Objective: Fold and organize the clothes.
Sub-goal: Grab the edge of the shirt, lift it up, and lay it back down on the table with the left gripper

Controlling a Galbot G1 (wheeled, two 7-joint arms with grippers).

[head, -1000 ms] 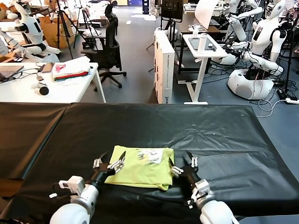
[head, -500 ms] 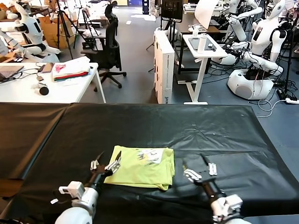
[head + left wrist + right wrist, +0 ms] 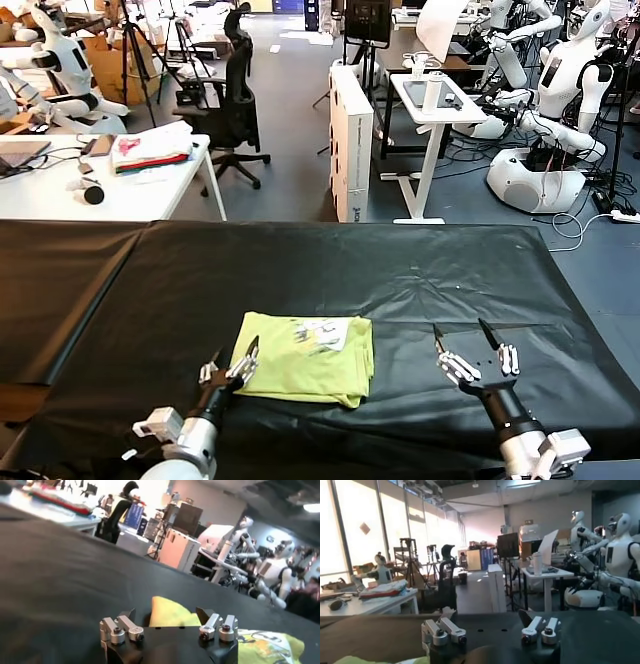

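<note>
At the near edge of the black-covered table (image 3: 420, 275), the left gripper (image 3: 231, 363) sits low over the cloth with its fingers spread, its tips just beside the near left corner of the lime yellow-green T-shirt (image 3: 305, 358); whether a tip touches the fabric cannot be told. The left wrist view shows the same fingers apart with nothing between them, the T-shirt lying just ahead. The right gripper (image 3: 470, 355) stands well apart from the garment on the right, raised off the black cover, fingers spread wide and holding nothing. The T-shirt lies folded into a compact rectangle near the middle of the table's front portion, flat on the cover, with a small white print (image 3: 325, 332) showing on its far upper face. Beyond the table, a white desk (image 3: 110, 195) on the left carries a pile of red, white and pink fabric (image 3: 152, 152). A black office chair (image 3: 232, 105) stands behind it, a white standing desk (image 3: 435, 110) is further right, and white humanoid robots (image 3: 555, 110) occupy the far right of the room.
</note>
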